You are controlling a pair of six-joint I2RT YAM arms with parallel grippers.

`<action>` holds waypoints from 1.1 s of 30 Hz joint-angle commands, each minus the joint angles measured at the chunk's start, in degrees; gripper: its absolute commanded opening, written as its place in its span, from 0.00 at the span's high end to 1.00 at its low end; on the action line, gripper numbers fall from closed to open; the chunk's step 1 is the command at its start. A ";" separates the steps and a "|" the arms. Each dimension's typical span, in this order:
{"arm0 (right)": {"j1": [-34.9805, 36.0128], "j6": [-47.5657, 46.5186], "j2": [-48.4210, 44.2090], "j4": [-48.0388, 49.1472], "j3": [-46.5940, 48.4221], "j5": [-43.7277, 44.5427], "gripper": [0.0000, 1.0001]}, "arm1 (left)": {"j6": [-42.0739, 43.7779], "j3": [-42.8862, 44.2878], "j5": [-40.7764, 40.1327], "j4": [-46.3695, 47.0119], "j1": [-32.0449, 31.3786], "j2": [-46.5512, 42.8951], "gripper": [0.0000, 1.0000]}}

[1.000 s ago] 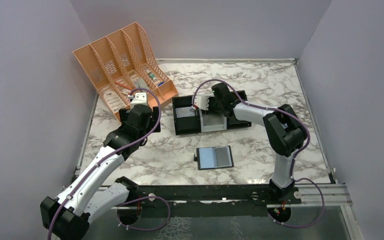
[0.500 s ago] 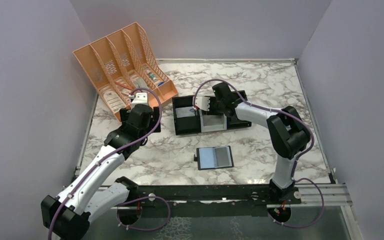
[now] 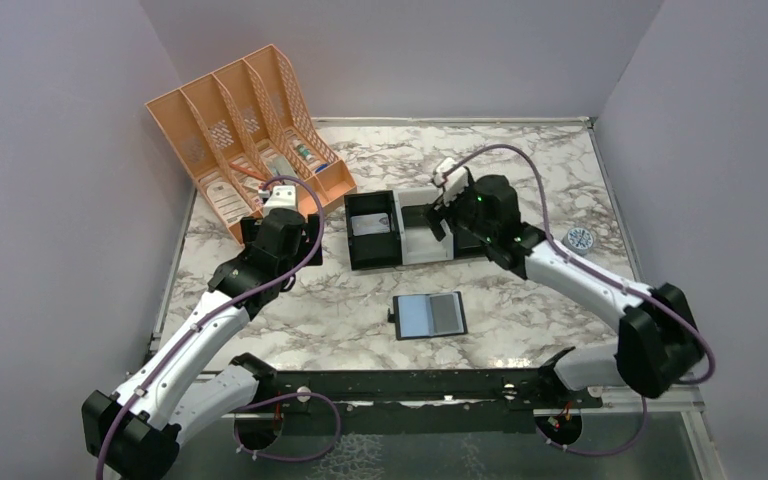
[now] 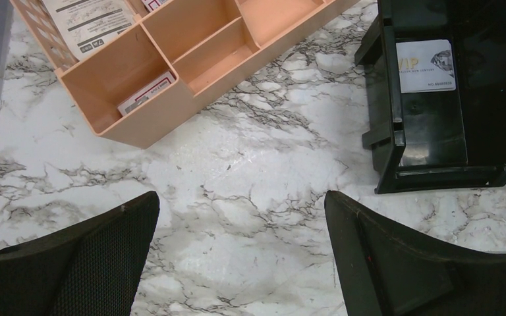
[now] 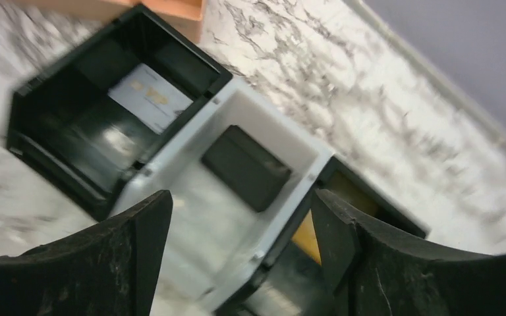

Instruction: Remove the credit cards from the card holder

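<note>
both were spread and empty: left fingers [image 4: 72, 263] over the counter [image 4: 250, 164], right fingers [image 5: 105, 263] above a dark credit card [image 5: 246, 166] in the tray [image 5: 165, 155]. the card holder [image 3: 430, 315] lay open, well apart; the next reach should probably come down square over its slots.

Card holder [image 3: 430, 315] open flat; dark card [image 5: 246, 167] in white tray compartment [image 5: 197, 210]

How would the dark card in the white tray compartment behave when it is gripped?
The dark card lies flat and looks thin, so its edge is probably hard to catch. On the smooth white tray floor it would likely slide.
</note>
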 commanded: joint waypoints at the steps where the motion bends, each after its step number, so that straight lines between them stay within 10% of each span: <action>1: -0.03 40.17 -8.47 2.07 -6.02 7.76 0.21 | 0.42 -0.51 1.26 0.00 0.45 -0.12 0.01; 9: 1.53 49.72 -15.84 -16.89 -9.44 -6.63 0.21 | 0.42 -0.89 0.22 -0.15 0.54 -3.84 0.01; 18: 21.45 58.62 -11.93 -29.67 -8.34 18.66 0.41 | 0.42 -0.49 1.75 -0.53 0.54 -5.81 0.01; 33: 29.90 61.03 3.90 -30.19 -2.43 23.97 0.33 | 0.42 -0.32 2.79 -0.76 0.70 -7.25 0.01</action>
